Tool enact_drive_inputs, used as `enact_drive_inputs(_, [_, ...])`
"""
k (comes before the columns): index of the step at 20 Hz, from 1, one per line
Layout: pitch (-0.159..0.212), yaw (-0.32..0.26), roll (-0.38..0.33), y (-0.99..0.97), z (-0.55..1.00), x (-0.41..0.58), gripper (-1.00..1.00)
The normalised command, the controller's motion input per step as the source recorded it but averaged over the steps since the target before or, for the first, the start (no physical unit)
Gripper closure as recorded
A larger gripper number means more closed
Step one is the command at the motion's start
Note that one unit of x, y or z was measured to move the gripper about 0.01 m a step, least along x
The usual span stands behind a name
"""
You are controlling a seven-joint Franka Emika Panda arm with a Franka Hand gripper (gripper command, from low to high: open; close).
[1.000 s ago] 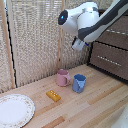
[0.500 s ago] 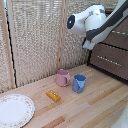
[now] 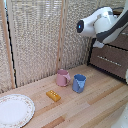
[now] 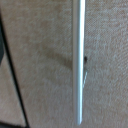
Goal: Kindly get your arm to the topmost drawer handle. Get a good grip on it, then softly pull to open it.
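The white arm (image 3: 102, 22) with its dark round end cap (image 3: 80, 26) reaches to the dark brown cabinet at the exterior view's right, at the height of the uppermost drawer (image 3: 123, 44). The arm hides most of that drawer front and its handle there. The gripper (image 3: 98, 44) shows only as a small pale shape under the arm, close to the cabinet; its jaws are unreadable. In the wrist view a thin silver bar handle (image 4: 78, 60) runs down the picture, very close, against the brown drawer front (image 4: 45, 50). No fingers show there.
The lower drawer front (image 3: 112, 66) has its own silver bar (image 3: 107, 59). On the wooden table (image 3: 95, 107) stand a pink mug (image 3: 62, 78), a blue mug (image 3: 79, 83), a yellow block (image 3: 53, 95) and a white plate (image 3: 14, 110). A woven screen (image 3: 35, 35) stands behind.
The arm has moved toward the exterior view's right and closer to the cabinet, so the gripper is now in front of it. The table's things have not moved.
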Motion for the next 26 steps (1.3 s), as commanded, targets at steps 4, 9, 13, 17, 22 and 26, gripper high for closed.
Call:
enact_drive_inputs(4, [0.0, 0.168, -0.149, -0.46, 0.0, -0.181, -1.0])
enact_drive_inputs(9, [0.0, 0.197, -0.021, -0.53, 0.0, -0.185, -1.0])
enact_drive_inputs(13, [0.0, 0.175, 0.031, -0.38, 0.0, -0.105, 1.0])
enact_drive_inputs(17, [0.0, 0.03, 0.003, -0.18, 0.0, -0.052, 1.0])
enact_drive_inputs(22, [0.0, 0.022, 0.004, -0.09, 0.0, -0.081, 1.0])
enact_drive_inputs(26, [0.002, -0.046, 0.078, 0.0, 0.0, 0.0, 1.0])
